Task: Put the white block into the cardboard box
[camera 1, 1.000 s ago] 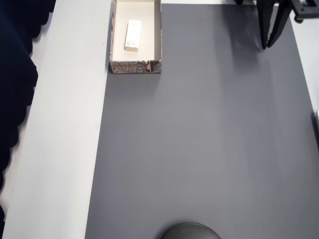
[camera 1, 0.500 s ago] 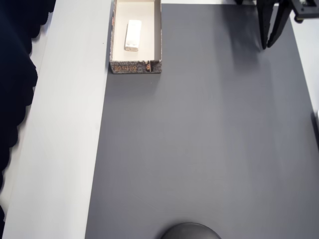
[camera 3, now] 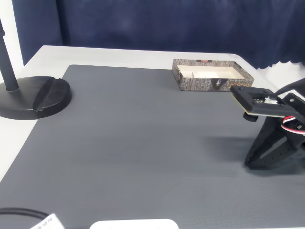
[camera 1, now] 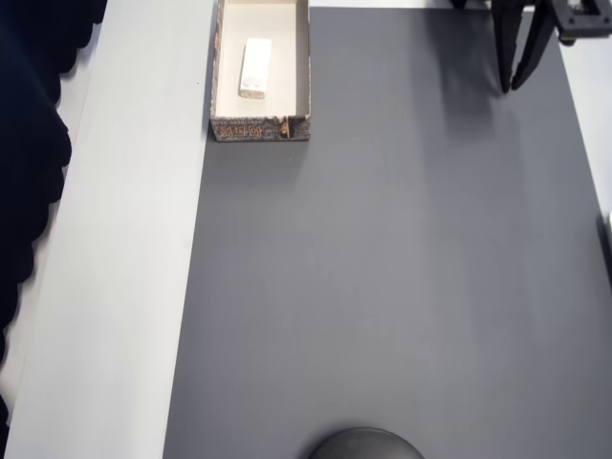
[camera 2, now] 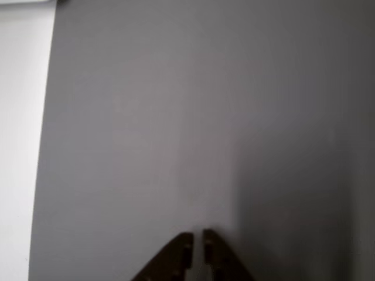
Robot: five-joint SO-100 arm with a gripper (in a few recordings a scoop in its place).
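In the wrist view the dark gripper [camera 2: 198, 239] sits at the bottom edge, its tapered fingers nearly together and empty over the matte grey mat [camera 2: 176, 117]. The smooth white block [camera 1: 254, 67] already lies flat inside the shallow cardboard box [camera 1: 302, 67], upper left overhead; only a stray sweep could disturb it.

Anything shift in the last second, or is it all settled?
Almost nothing. In the overhead view the arm's body at the top right edged slightly; the gripper stayed put over the mat, jaws nearly together and empty. The block lies in the box as before; neither moved.
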